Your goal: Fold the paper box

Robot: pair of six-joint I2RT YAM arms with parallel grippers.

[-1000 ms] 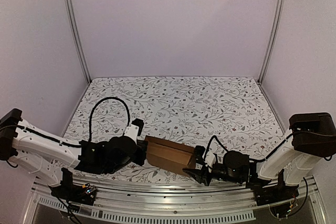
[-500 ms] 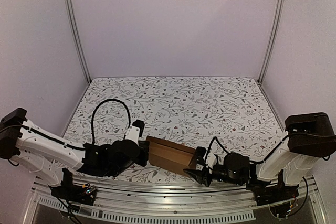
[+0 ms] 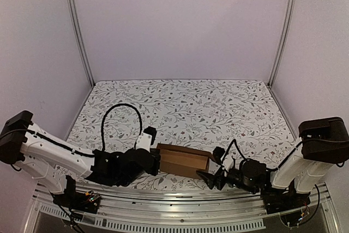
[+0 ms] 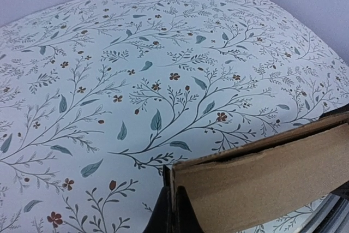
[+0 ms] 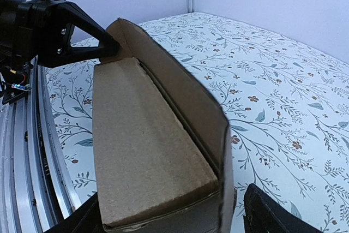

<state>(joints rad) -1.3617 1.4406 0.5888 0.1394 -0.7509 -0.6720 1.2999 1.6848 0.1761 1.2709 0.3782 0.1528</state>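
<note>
1. Cardboard carton, the paper box, lies low on the floral table, toward 6 o'clock in the overhead view and close to the near edge. Its long axis runs roughly from 9 to 3 o'clock.
2. The left gripper sits at the box's 9 o'clock end, clenched thin on a cardboard edge. Its wrist view shows the dark fingers pinching that edge from below. This looks like an anchoring hold, so the light carton cannot slide or spin while the other end is worked.
3. The right gripper waits at the box's 4 o'clock end, released, with its jaws spread and nothing held.
4. In the right wrist view its fingers straddle the carton's near end. The one at 3 o'clock stands plainly apart from the cardboard. The one at 9 o'clock is just beside the lower corner, and I cannot tell whether it touches.
5. In that same view one long panel stands upright along the 3 o'clock side of the flat brown face and runs off toward 11 o'clock, where the left claw meets it.
6. The straddling pose suggests the right claw is lined up to work that near end, so the folding looks unfinished.
</note>
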